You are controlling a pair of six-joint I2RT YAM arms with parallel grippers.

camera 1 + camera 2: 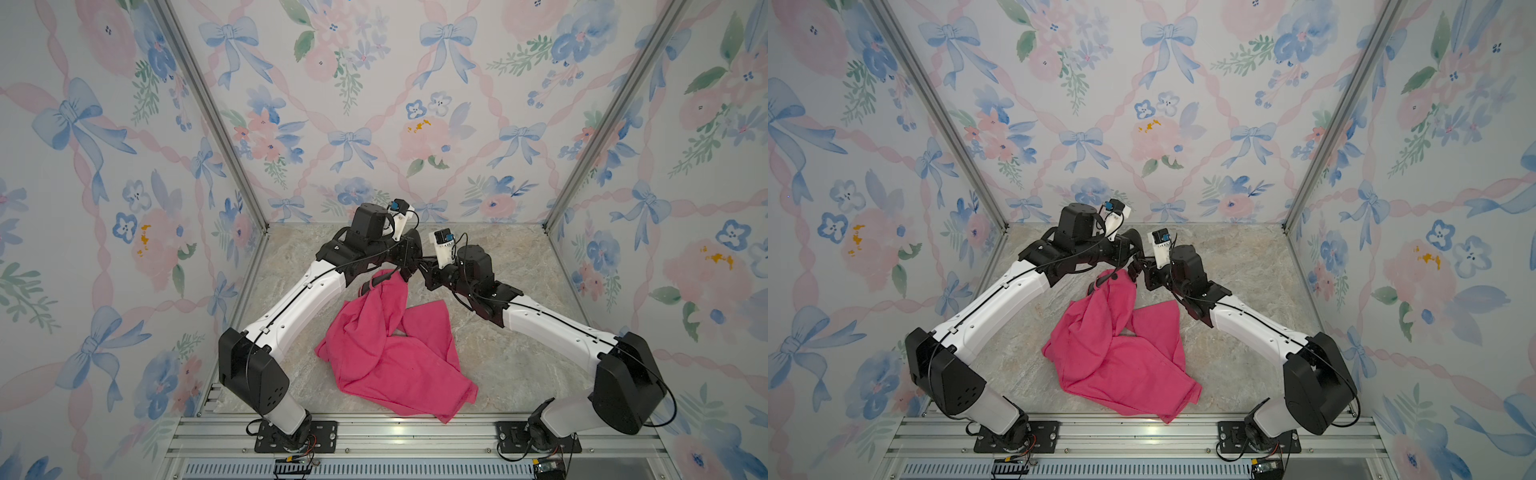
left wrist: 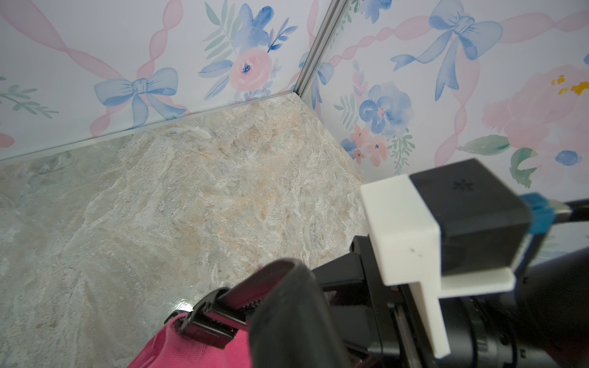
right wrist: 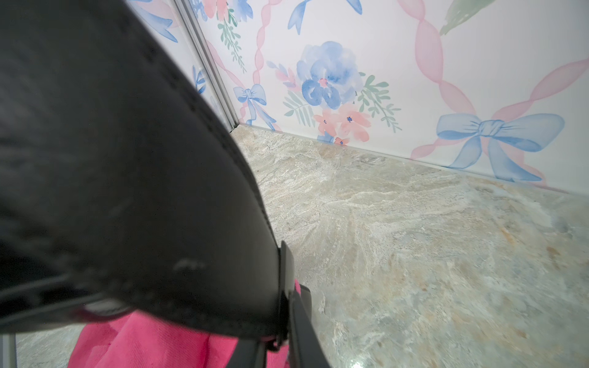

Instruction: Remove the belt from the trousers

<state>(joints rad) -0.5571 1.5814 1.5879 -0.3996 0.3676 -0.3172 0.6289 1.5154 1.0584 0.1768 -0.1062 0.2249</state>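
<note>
The hot-pink trousers (image 1: 390, 357) (image 1: 1117, 357) lie crumpled mid-table, with one waist end pulled up toward the back. My left gripper (image 1: 405, 272) (image 1: 1133, 270) is shut on the black belt above that raised pink cloth (image 2: 178, 350); in the left wrist view its ridged fingers (image 2: 204, 318) pinch the belt. The black belt (image 1: 371, 286) (image 1: 1098, 284) curls out of the waist beside it and arches close past both wrist cameras (image 2: 287, 312) (image 3: 127, 191). My right gripper (image 1: 423, 270) (image 1: 1144, 270) (image 3: 280, 321) meets the left one and is shut on the belt's edge. The buckle is hidden.
Floral-papered walls with metal corner posts (image 1: 216, 124) close in the back and sides of the stone-patterned tabletop (image 1: 498, 365). An aluminium rail (image 1: 395, 432) runs along the front. The right arm's white camera mount (image 2: 408, 235) sits very near the left wrist.
</note>
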